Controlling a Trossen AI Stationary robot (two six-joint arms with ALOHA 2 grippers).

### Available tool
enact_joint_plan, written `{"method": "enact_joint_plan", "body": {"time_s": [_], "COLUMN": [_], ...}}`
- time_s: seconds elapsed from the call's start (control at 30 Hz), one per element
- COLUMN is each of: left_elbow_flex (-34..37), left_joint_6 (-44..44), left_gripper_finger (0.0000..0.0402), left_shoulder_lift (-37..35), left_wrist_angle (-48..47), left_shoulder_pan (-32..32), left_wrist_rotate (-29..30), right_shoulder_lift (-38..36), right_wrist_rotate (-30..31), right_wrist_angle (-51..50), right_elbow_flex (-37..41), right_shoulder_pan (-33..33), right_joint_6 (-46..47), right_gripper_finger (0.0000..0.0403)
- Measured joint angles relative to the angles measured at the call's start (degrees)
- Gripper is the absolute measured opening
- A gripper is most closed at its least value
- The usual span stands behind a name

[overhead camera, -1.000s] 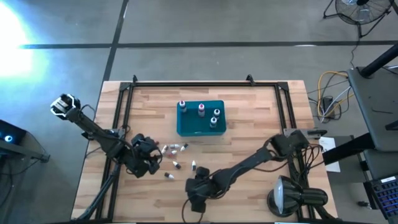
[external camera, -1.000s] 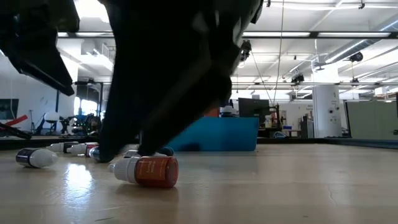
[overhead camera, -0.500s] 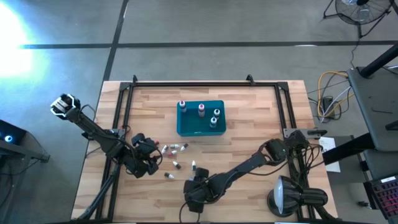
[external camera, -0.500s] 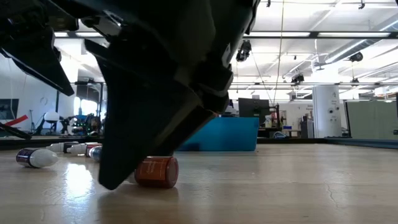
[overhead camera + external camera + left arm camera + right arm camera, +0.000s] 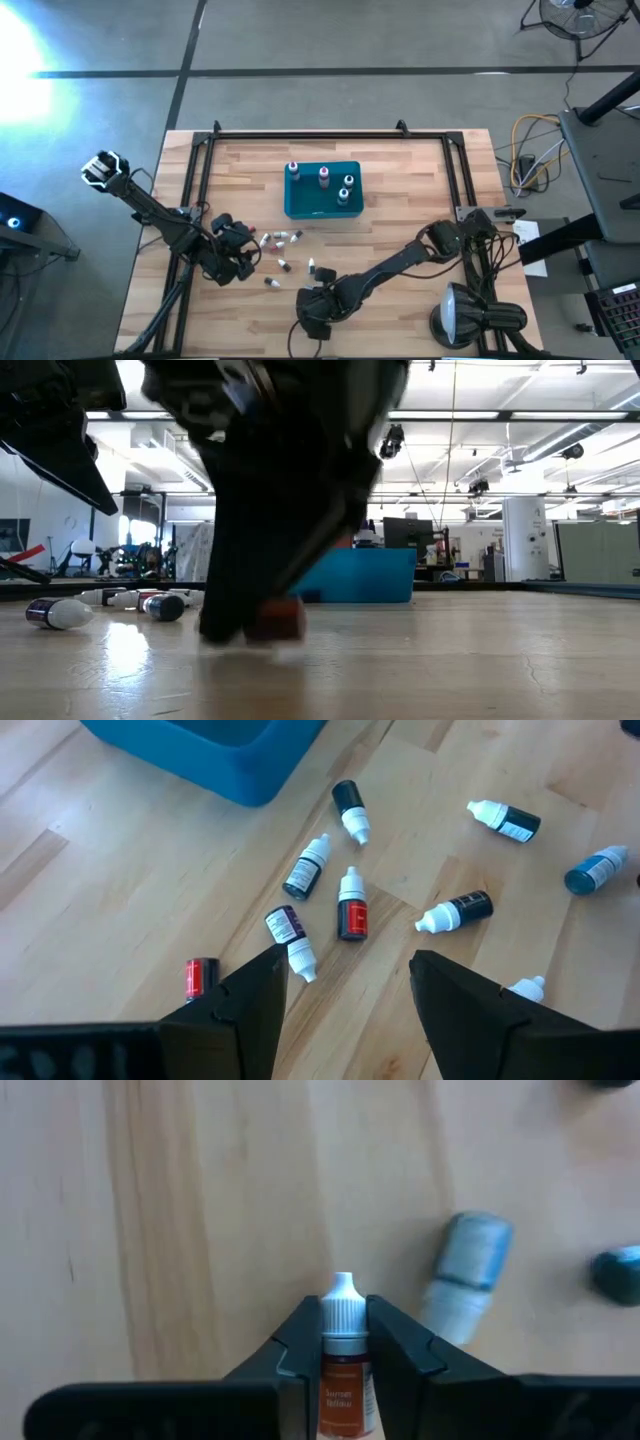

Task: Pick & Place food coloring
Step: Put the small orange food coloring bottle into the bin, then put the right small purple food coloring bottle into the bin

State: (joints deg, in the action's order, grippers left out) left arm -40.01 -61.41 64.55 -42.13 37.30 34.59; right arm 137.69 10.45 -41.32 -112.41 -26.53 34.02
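Wooden table (image 5: 200, 1200), white-capped orange-red bottle (image 5: 342, 1350)

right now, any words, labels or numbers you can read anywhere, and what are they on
No text can be read for certain.
The orange bottle between the right gripper fingers has a two-line label, too blurred to read.
The loose bottles in front of the left gripper carry small printed labels, too small to read.
The teal bin shows no lettering.
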Motion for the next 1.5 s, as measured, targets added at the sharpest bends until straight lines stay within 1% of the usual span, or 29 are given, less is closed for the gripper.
{"method": "enact_joint_plan", "body": {"time_s": [0.1, 0.23, 0.33, 0.53, 0.6, 0.73, 0.83, 0.9, 1.0, 1.27, 1.37, 1.5], "left_elbow_flex": [0.0, 0.0, 0.0, 0.0, 0.0, 0.0, 0.0, 0.0, 0.0, 0.0, 0.0, 0.0], "left_joint_6": [-0.2, -0.2, -0.2, -0.2, -0.1, -0.1, -0.1, -0.1, -0.1, -0.1, -0.1, -0.1], "left_gripper_finger": [0.0188, 0.0188, 0.0188, 0.0188, 0.0188, 0.0188, 0.0188, 0.0188, 0.0188, 0.0188, 0.0188, 0.0188], "left_shoulder_lift": [0.0, 0.0, 0.0, 0.0, 0.0, 0.0, 0.0, 0.0, 0.0, 0.0, 0.0, 0.0], "left_wrist_angle": [0.0, 0.0, 0.0, 0.0, 0.1, 0.1, 0.1, 0.1, 0.1, 0.1, 0.1, 0.1], "left_shoulder_pan": [0.0, 0.0, 0.0, -0.1, -0.1, -0.1, 0.0, 0.0, 0.0, 0.0, 0.0, 0.0], "left_wrist_rotate": [0.0, 0.0, 0.0, 0.0, 0.0, -0.1, -0.1, -0.1, -0.1, -0.1, 0.0, 0.0], "right_shoulder_lift": [-2.6, -8.1, -12.5, -19.0, -20.2, -21.2, -21.2, -21.2, -21.4, -21.7, -22.9, -24.5], "right_wrist_rotate": [1.4, 9.1, 14.4, 15.0, 13.6, 8.7, 4.5, 4.0, 4.0, 4.3, 2.1, -5.0], "right_wrist_angle": [-1.1, -4.3, -6.5, -5.8, -4.9, -3.4, -3.2, -3.3, -3.3, -3.5, -3.5, -7.6], "right_elbow_flex": [0.1, 0.4, 2.3, 8.9, 11.1, 13.5, 14.6, 14.8, 14.3, 9.8, 8.3, 7.6], "right_shoulder_pan": [1.5, 4.5, 8.3, 19.2, 22.6, 27.6, 29.9, 30.5, 30.5, 29.2, 26.8, 22.2], "right_joint_6": [-0.8, -3.6, -5.7, -8.9, -9.0, -8.2, -6.6, -5.4, -5.2, -5.5, -8.0, -15.5], "right_gripper_finger": [0.0049, 0.0057, 0.0064, 0.0062, 0.0063, 0.0071, 0.0082, 0.0094, 0.0118, 0.0192, 0.0211, 0.022]}}
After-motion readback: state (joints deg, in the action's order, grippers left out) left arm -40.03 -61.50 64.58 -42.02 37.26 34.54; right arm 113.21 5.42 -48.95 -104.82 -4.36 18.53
